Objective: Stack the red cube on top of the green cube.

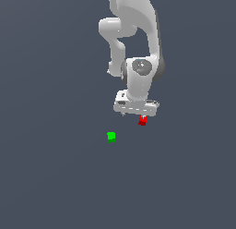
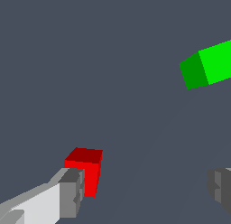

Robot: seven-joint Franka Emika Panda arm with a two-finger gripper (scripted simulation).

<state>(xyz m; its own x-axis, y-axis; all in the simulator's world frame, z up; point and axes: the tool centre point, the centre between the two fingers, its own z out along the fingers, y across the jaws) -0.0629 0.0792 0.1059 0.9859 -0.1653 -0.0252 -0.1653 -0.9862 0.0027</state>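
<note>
The red cube (image 1: 142, 121) lies on the grey floor just under the white gripper (image 1: 138, 115). In the wrist view the red cube (image 2: 88, 169) sits right beside one grey fingertip (image 2: 72, 191), which hides part of it. The other fingertip (image 2: 220, 186) stands far from it. The gripper (image 2: 146, 187) is open and holds nothing. The green cube (image 1: 111, 136) lies on the floor, apart from the red cube, toward the exterior view's left and a little nearer the camera. It also shows in the wrist view (image 2: 207, 67), beyond the fingers.
The plain grey floor (image 1: 55, 177) spreads all around the two cubes. The white arm (image 1: 138, 48) rises above the gripper toward the exterior view's top.
</note>
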